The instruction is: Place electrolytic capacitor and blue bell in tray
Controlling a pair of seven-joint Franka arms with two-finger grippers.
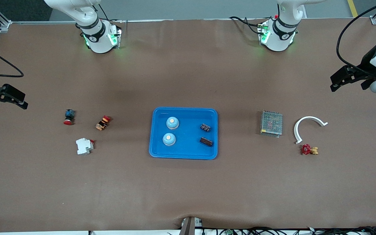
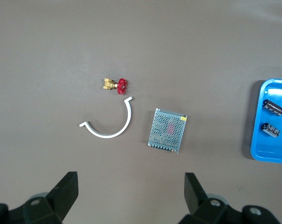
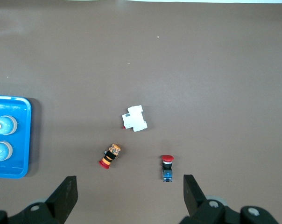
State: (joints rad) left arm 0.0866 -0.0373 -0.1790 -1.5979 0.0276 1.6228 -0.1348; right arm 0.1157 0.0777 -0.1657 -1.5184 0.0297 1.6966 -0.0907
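The bright-blue tray (image 1: 188,111) lies mid-table. In it stand two blue bells (image 1: 172,122) (image 1: 169,139) toward the right arm's end, and two dark electrolytic capacitors (image 1: 205,127) (image 1: 206,141) toward the left arm's end. The left wrist view catches the tray's rim (image 2: 257,140) and the capacitors (image 2: 273,107). The right wrist view shows the bells (image 3: 3,125). My left gripper (image 1: 349,86) (image 2: 130,186) hangs open and empty over the left arm's end of the table. My right gripper (image 1: 9,107) (image 3: 130,189) hangs open and empty over the right arm's end.
Toward the left arm's end lie a grey mesh box (image 1: 271,123), a white curved strip (image 1: 308,118) and a red-handled brass valve (image 1: 308,149). Toward the right arm's end lie a blue-bodied red push button (image 1: 69,117), a yellow-and-red button (image 1: 103,122) and a white breaker (image 1: 84,146).
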